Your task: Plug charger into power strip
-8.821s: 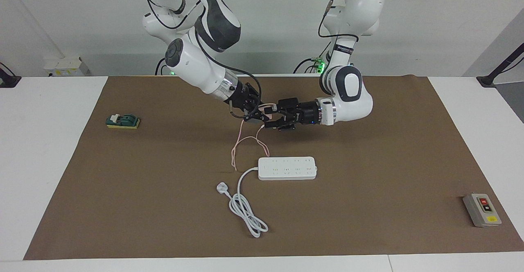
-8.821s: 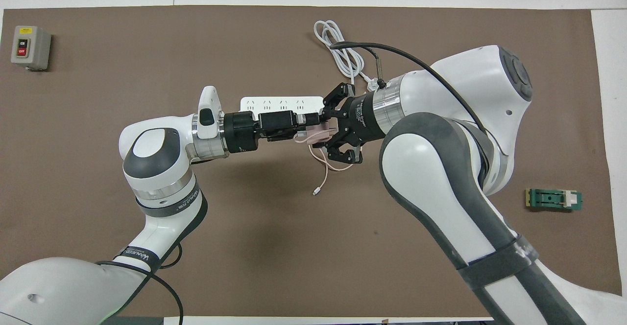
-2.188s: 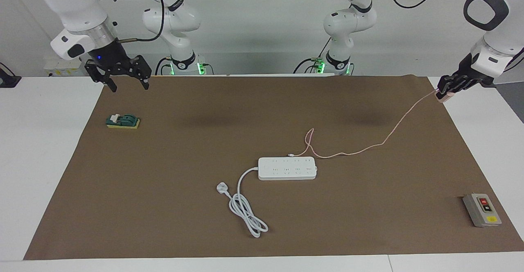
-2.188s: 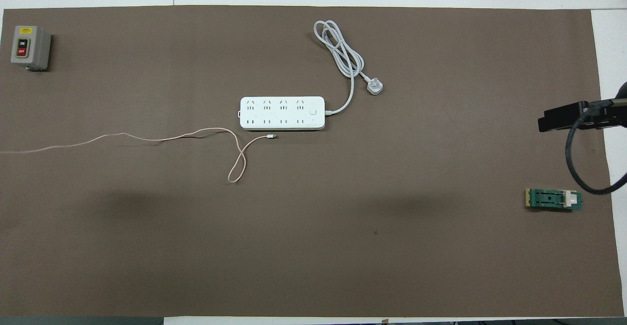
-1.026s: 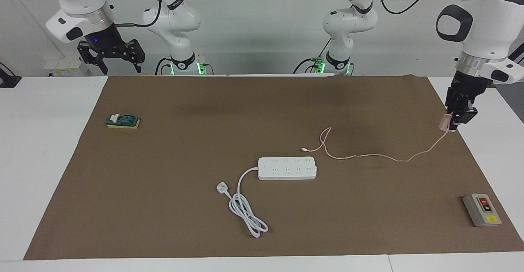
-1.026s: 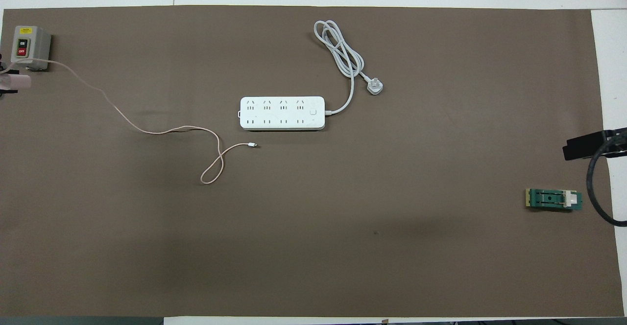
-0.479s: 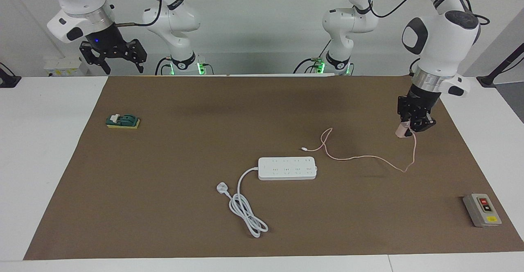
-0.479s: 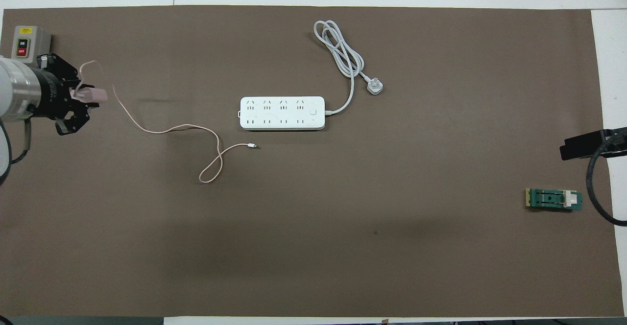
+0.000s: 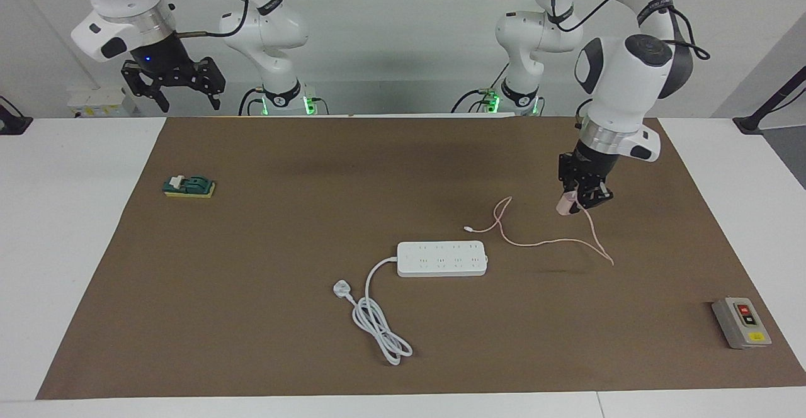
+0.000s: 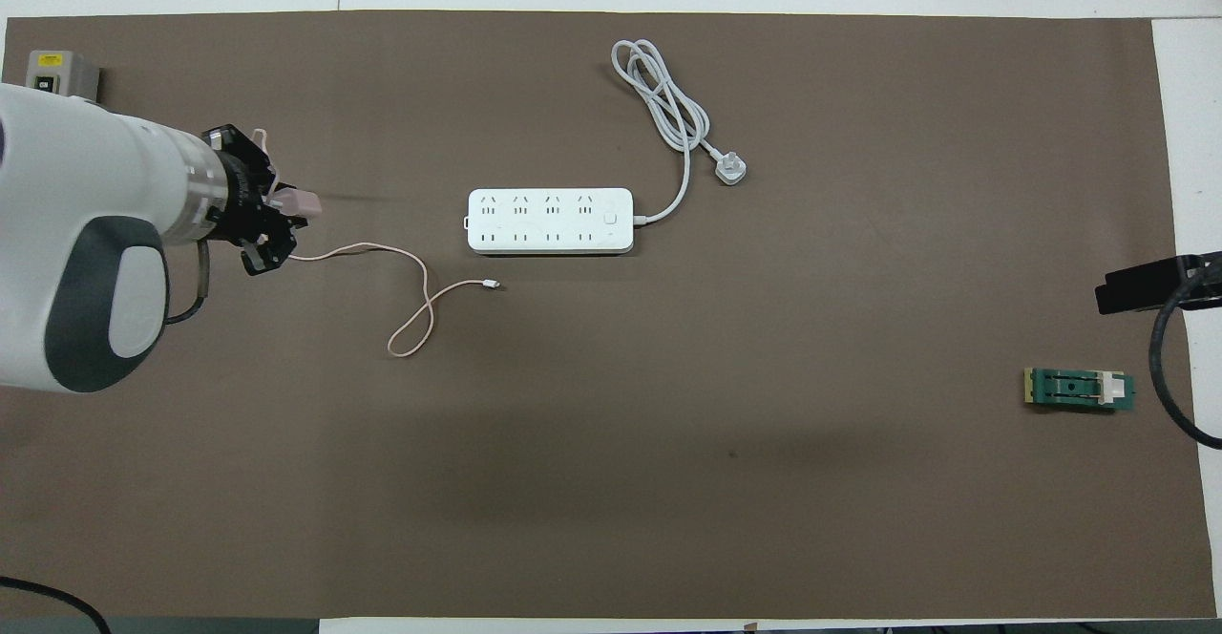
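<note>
The left tool grips the pale-pink charger in the air above the brown mat, toward the left arm's end of the bench, its thin pink cable trailing down and looping across the mat. The white power strip lies flat mid-mat, well apart from the charger. The right tool waits raised with fingers spread wide at its own end.

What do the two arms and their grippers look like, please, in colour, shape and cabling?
Both arms are glossy white, rounded segments with dark grey joint panels and silver wrist rings. The left gripper and right gripper are black linkages. Black cables loop along the upper links; green lights glow at both bases.
</note>
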`<state>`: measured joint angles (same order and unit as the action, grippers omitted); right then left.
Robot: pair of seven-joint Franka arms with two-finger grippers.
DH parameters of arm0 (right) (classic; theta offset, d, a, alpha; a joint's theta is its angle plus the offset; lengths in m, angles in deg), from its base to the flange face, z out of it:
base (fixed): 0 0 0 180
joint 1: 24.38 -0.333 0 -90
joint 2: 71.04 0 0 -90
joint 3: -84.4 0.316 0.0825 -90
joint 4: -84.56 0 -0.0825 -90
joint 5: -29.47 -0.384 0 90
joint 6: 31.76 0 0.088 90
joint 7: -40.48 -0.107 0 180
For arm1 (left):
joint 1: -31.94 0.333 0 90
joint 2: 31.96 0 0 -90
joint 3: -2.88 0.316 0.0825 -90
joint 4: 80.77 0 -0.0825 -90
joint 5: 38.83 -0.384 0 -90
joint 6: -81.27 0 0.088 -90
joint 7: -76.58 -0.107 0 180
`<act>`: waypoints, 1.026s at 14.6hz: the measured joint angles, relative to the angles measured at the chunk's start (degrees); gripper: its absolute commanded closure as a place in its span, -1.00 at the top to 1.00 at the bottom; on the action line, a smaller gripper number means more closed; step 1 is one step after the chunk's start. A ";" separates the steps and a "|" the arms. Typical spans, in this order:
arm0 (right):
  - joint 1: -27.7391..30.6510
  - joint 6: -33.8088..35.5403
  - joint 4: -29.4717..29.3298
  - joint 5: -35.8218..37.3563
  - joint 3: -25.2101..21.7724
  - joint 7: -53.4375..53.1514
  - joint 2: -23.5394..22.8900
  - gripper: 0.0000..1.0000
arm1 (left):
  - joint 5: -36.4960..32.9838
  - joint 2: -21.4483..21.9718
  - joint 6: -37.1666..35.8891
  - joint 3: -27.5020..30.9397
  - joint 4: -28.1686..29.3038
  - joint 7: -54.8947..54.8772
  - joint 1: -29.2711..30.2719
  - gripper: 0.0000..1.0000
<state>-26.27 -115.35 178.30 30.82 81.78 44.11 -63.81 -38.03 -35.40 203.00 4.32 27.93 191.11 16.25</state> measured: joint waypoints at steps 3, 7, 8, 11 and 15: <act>0.00 0.02 0.00 0.00 0.00 0.00 0.00 1.00 | 1.06 -4.70 -1.67 0.03 -5.32 0.47 -2.82 -1.00; 0.02 0.02 0.00 0.00 -0.02 0.00 0.00 1.00 | 1.44 -12.08 -6.33 0.02 -13.61 0.64 -5.38 -1.00; 0.02 0.02 0.00 0.00 -0.02 0.00 0.00 1.00 | 1.51 -13.88 -7.97 0.04 -15.07 0.64 -6.15 -1.00; 0.02 0.03 0.00 0.00 -0.02 0.00 0.00 1.00 | 1.84 -21.13 -11.38 0.04 -22.14 1.11 -8.41 -1.00; 0.02 0.03 0.00 0.00 -0.02 0.00 0.00 1.00 | 1.83 -25.63 -12.68 0.21 -27.04 -0.92 -8.62 -1.00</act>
<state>-26.25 -115.33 178.30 30.82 81.76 44.11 -63.81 -36.20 -61.04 190.32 4.54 0.88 190.19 7.63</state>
